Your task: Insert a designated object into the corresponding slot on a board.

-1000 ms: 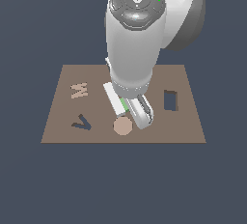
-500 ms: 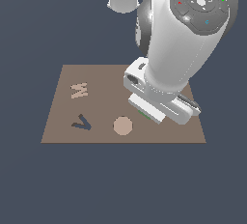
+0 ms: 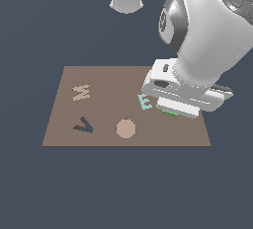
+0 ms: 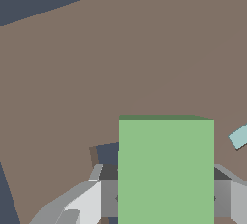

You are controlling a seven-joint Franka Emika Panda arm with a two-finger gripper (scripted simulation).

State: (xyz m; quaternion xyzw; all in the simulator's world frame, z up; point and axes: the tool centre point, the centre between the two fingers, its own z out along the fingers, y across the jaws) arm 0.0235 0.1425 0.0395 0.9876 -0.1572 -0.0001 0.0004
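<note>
The pincer (image 4: 166, 194) is clamped on the green block (image 4: 166, 170), its grey fingers (image 4: 72, 203) pressing the block from both sides in the wrist view. In that view the block fills the lower middle of the picture, and a dark cut-out with a brown rim, the slot (image 4: 106, 153), peeks out from behind the block's edge, mostly covered by it.

In the exterior view the arm's white body hangs over the board (image 3: 104, 80) toward its 3 o'clock side. Only a thin green strip of the block (image 3: 169, 113) shows under the wrist housing, low over the board's surface. The slot itself is hidden there by the arm, so whether the block is already touching or entering it cannot be told from that view.

Just beside the wrist housing, toward the board's centre, lies the pale teal letter E (image 3: 145, 101); its corner also appears at the edge of the wrist view. The tan disc (image 3: 126, 129) sits at about 6 o'clock on the board. The dark V-shaped cut-out (image 3: 84, 125) lies toward 8 o'clock, and a tan letter M (image 3: 81, 92) toward 10 o'clock. All three are well apart from the pincer.
</note>
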